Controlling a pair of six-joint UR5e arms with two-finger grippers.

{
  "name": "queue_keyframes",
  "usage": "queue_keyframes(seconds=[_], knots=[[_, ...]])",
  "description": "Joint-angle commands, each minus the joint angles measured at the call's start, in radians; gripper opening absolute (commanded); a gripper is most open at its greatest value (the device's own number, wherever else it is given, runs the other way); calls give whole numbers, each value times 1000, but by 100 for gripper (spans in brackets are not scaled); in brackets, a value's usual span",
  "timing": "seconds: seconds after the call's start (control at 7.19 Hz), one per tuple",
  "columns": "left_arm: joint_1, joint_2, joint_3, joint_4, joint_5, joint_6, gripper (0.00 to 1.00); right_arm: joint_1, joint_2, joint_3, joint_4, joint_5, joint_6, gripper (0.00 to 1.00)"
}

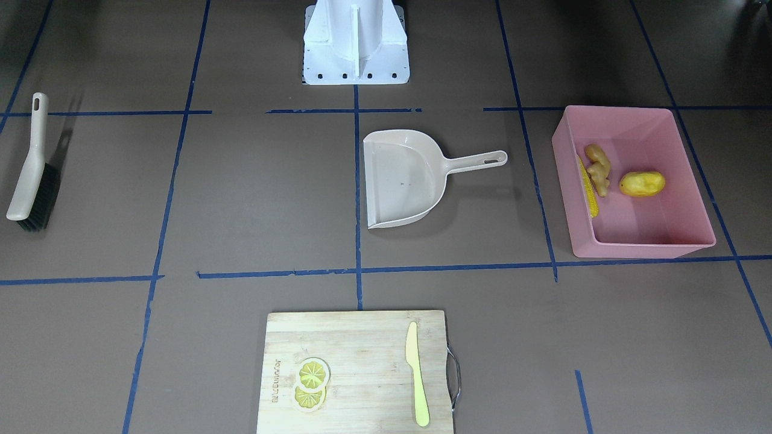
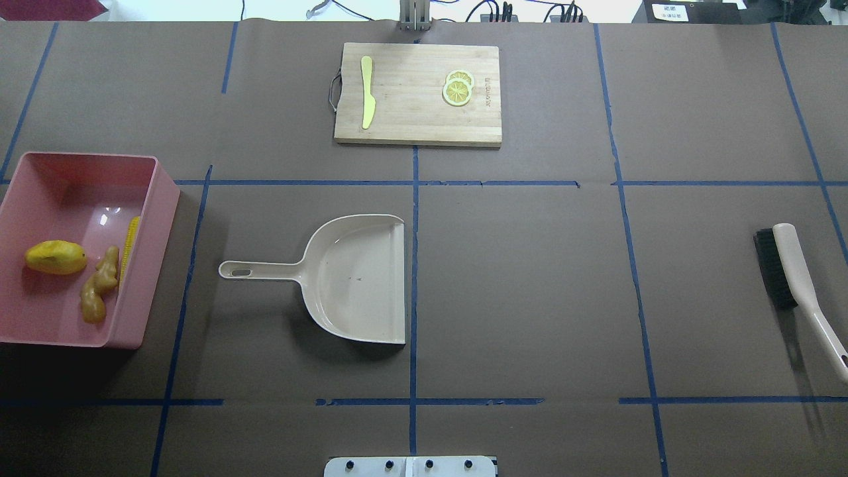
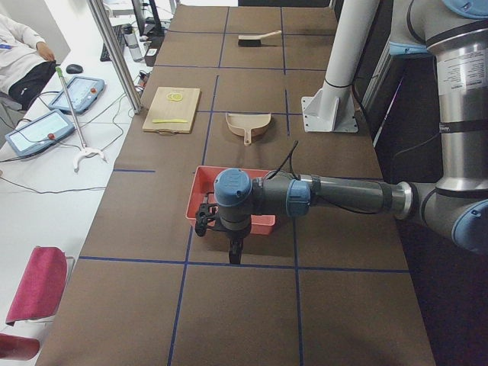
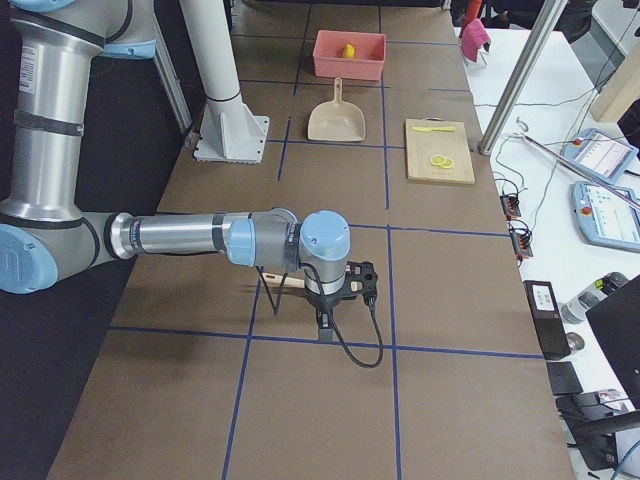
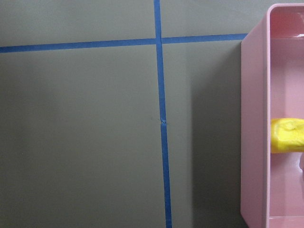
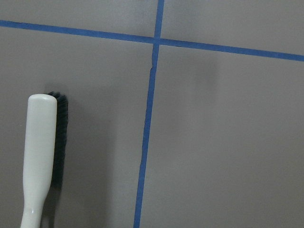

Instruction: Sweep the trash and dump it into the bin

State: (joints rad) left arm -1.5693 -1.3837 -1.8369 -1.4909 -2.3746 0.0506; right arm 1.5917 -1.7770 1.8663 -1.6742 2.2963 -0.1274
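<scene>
The corn (image 1: 589, 190), potato (image 1: 642, 184) and ginger (image 1: 598, 169) lay inside the bin (image 1: 651, 220). The dustpan (image 1: 401, 178) rested on the counter (image 1: 241, 199). The left hand (image 3: 235, 250) and right hand (image 4: 324, 322) hung high, and I could not tell their grip.

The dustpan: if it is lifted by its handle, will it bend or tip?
The dustpan looks like moulded plastic, so probably stiff and light. Its wide empty body lies far from the thin handle, so it may tilt body-down. Pushed, it would likely slide, not roll.

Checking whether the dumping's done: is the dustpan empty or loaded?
Empty. The dustpan lies flat, its tray bare; the corn cob, potato and ginger root lie in the pink bin.
</scene>
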Motion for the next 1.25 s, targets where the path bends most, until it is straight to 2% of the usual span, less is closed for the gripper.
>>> queue_keyframes(seconds=[0.0,1.11], knots=[[-2,2,2,3,0,0,100,-1,-1,-1,1,0,-1,100],[0,0,7,-2,8,0,100,-22,-1,-2,1,3,22,100]])
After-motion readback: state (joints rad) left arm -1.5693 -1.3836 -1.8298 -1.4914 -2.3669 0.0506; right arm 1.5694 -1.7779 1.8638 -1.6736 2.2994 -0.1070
